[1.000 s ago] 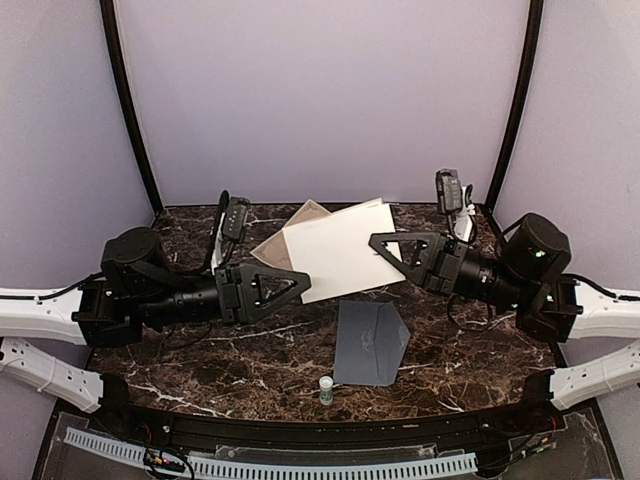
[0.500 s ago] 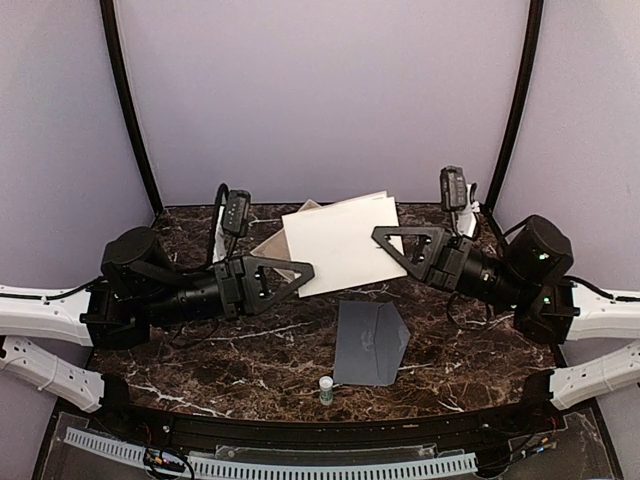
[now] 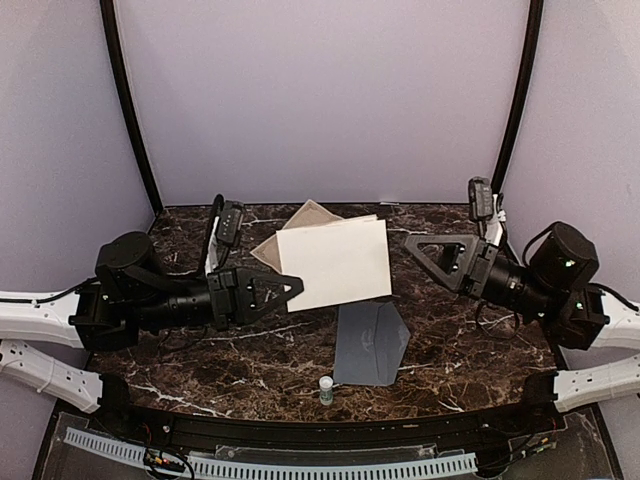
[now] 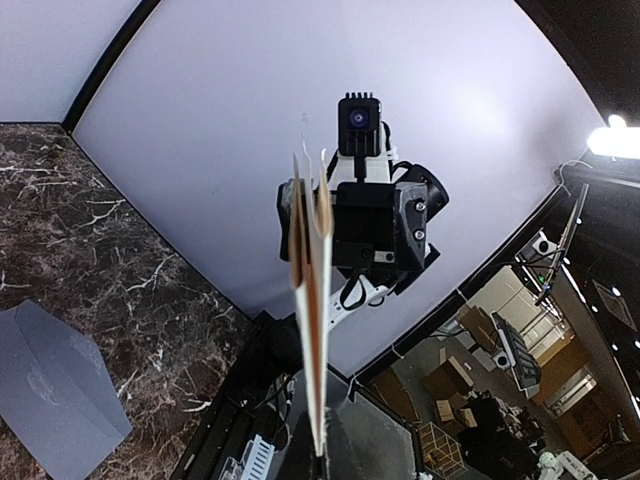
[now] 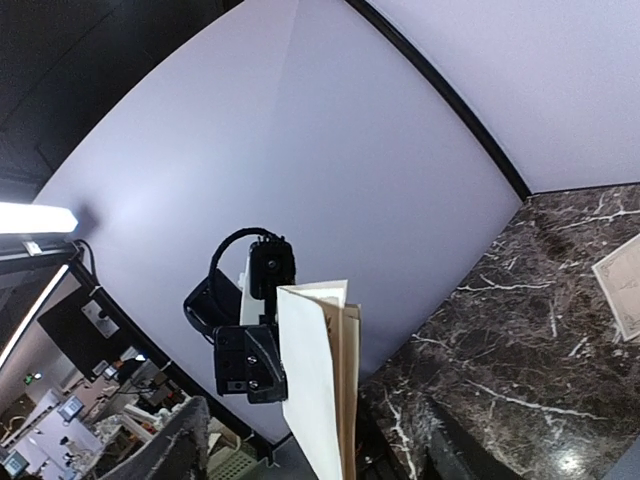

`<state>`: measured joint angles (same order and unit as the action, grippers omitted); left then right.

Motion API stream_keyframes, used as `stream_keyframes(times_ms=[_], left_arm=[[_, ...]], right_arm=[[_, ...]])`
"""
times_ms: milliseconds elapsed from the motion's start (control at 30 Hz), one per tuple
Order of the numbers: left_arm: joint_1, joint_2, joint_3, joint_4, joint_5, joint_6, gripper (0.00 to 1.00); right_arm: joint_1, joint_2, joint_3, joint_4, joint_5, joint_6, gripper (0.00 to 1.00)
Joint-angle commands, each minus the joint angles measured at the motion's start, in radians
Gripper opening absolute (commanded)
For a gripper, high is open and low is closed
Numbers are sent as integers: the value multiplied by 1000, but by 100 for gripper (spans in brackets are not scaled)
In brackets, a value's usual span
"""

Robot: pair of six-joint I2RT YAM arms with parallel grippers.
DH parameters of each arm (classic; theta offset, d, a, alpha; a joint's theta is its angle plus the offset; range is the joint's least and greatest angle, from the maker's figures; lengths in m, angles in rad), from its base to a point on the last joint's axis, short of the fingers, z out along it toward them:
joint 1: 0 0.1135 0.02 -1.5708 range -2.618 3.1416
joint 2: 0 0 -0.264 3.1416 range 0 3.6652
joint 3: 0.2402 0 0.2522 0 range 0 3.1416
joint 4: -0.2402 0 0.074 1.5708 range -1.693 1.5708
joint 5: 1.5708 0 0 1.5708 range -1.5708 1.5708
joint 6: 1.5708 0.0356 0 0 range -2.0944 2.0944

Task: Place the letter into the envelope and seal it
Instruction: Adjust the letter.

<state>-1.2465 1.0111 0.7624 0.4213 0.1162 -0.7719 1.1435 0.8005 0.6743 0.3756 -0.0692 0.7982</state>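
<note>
The letter (image 3: 337,262), a folded cream sheet, hangs in the air above the table's middle. My left gripper (image 3: 296,286) is shut on its lower left corner. In the left wrist view the letter (image 4: 311,300) stands edge-on, rising from the closed jaws of my left gripper (image 4: 322,466). My right gripper (image 3: 412,244) is open just right of the sheet and clear of it. Its wrist view shows the letter (image 5: 318,385) ahead, framed by the spread fingers (image 5: 178,440). The slate-grey envelope (image 3: 369,342) lies flat below, flap pointing right; the left wrist view shows the envelope (image 4: 55,385) too.
A tan printed sheet (image 3: 298,224) lies on the dark marble table (image 3: 200,355) behind the letter. A small white bottle (image 3: 326,389) stands near the front edge, just below the envelope. Purple walls close in the back and sides.
My left gripper has closed on the letter's left corner. My right gripper has let go of the right edge and pulled back to the right. The letter now sits more level.
</note>
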Motion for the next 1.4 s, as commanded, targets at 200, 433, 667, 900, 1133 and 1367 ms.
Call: stream_keyframes(times_ms=[200, 433, 667, 900, 1133, 1367], left_arm=[[-4, 35, 81, -386, 242, 138, 0], [-4, 152, 218, -585, 405, 240, 0], [-4, 224, 300, -691, 464, 305, 0], [-4, 229, 303, -698, 488, 315, 0], [-4, 251, 320, -709, 501, 343, 0], [0, 272, 331, -710, 489, 360, 0]], right_arm=[[-19, -33, 229, -631, 102, -194, 87], [-36, 150, 438, -887, -160, -336, 79], [-17, 289, 465, -900, -470, -363, 71], [22, 300, 366, -748, -583, -295, 71], [74, 322, 307, -660, -595, -245, 60], [79, 323, 303, -646, -581, -228, 21]])
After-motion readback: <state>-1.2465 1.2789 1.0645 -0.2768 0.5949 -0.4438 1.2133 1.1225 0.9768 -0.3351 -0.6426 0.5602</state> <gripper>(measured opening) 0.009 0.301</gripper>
